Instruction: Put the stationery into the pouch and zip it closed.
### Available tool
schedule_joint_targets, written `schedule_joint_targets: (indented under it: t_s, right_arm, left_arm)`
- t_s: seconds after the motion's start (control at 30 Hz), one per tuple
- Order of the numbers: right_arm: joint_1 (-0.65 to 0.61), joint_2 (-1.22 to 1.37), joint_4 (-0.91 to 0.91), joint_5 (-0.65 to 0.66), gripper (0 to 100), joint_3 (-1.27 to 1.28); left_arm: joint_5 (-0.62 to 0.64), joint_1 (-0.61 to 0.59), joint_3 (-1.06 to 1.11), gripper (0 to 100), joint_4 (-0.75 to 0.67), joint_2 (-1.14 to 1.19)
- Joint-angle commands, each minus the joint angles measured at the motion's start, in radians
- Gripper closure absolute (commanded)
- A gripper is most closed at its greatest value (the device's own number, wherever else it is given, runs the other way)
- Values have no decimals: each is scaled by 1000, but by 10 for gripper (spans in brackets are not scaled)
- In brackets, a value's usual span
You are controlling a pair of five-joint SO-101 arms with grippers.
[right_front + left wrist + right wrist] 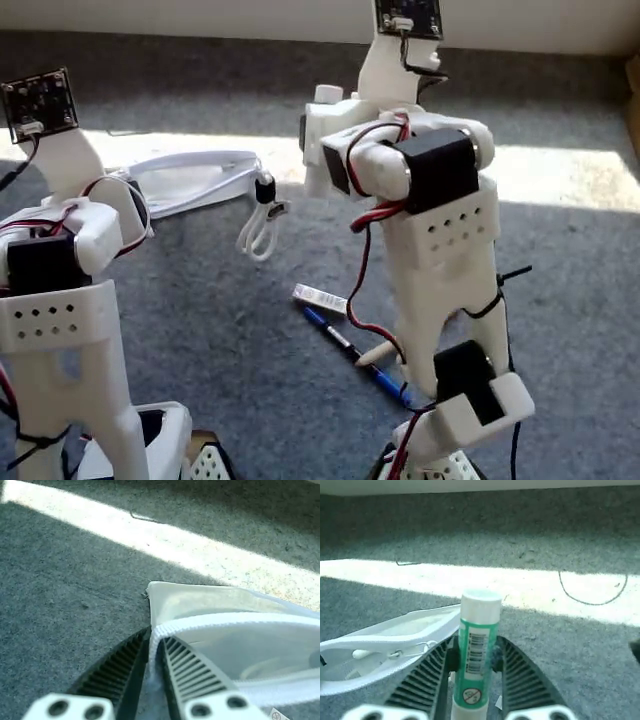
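While left wrist view looks along own jaws, left gripper [154, 641] sits clamped on woven zip edge of white translucent pouch [235, 630], which lies on grey carpet [60, 595]. Right wrist view: right gripper [474, 646] pinches green-and-white glue stick with white cap [479, 627], upright, just beside pouch's gaping mouth. High view adds loose items on carpet between arms: blue pen [352, 350], small white rectangular block [320, 298], white looped cord [260, 228] near pouch's end.

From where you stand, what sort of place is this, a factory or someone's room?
Probably an ordinary room, not a factory: grey carpet, a strip of sunlight across it, and a pale wall behind.
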Motion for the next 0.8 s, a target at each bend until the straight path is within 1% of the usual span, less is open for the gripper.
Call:
schedule_joint_targets:
  t_s: [0.0,0.13,0.27,0.4,0.57,0.77]
  right_arm:
    - [-12,-108,-68,12,983,50]
    - [-56,-147,-77,14,983,56]
    - [-127,-180,-99,14,983,62]
    - [-165,-188,-131,14,983,59]
    - [-223,-188,-208,15,984,58]
    - [-259,-188,-268,15,984,62]
  left_arm:
    - [11,15,2,993,-12,27]
    - [11,15,2,993,-12,27]
    - [11,15,2,993,-12,27]
    - [11,15,2,993,-12,27]
    - [11,15,4,993,-12,27]
    - [9,15,28,993,-20,21]
